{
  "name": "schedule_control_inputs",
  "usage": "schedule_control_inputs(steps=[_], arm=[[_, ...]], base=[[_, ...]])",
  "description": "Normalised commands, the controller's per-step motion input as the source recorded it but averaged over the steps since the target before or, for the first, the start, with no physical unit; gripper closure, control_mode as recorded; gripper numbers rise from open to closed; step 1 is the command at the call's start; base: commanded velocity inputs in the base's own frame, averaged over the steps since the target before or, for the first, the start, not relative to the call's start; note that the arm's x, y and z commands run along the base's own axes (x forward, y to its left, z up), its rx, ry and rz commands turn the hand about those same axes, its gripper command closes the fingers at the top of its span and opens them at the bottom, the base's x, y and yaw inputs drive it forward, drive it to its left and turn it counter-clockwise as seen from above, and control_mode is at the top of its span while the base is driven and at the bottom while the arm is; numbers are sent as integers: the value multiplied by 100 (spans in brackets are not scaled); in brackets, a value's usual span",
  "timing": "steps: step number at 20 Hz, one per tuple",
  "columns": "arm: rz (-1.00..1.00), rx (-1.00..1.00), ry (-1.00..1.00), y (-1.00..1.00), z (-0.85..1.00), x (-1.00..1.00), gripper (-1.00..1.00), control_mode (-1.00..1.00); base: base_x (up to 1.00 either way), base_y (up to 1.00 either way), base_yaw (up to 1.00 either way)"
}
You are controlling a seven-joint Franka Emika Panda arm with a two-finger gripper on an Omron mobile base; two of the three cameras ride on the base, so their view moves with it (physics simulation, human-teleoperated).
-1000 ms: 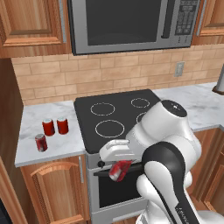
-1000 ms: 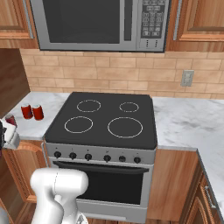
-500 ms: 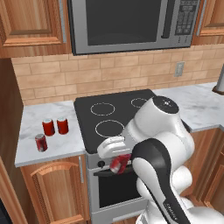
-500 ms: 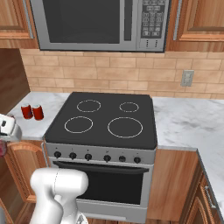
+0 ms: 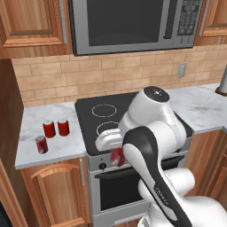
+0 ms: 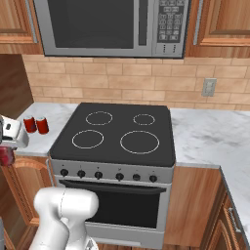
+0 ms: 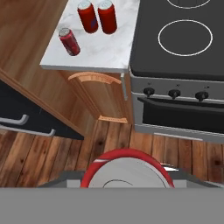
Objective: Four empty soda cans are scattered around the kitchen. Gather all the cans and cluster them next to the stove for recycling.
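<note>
My claw point(image 5: 116, 156) is clamped on the fourth can point(image 5: 118, 157), held in the air in front of the stove point(image 5: 133, 133), its silver top close under my hand. The other three cans point(image 5: 49, 129) point(image 5: 63, 127) point(image 5: 41, 144) stand together on the counter point(image 5: 31, 124) left of the stove. An empty can like this is probably light, thin-walled and easily dented, so I judge a gentle hold across the middle of its side best.
</note>
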Motion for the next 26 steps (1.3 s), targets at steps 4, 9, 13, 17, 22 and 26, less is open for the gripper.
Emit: schedule_control_inputs(steps=[4,9,13,17,22,26], arm=[[3,-5,-3,7,-10,32,100,-100],[4,-5,-5,10,-12,35,100,-100],[5,-1,-9,13,-14,28,100,-100],[6,0,-7,19,-1,29,100,-100],[5,0,0,26,-1,44,100,-100],[3,0,1,29,-4,49,100,-100]], base=[[0,0,0],[0,0,0],[0,0,0],[0,0,0],[0,0,0],[0,0,0]])
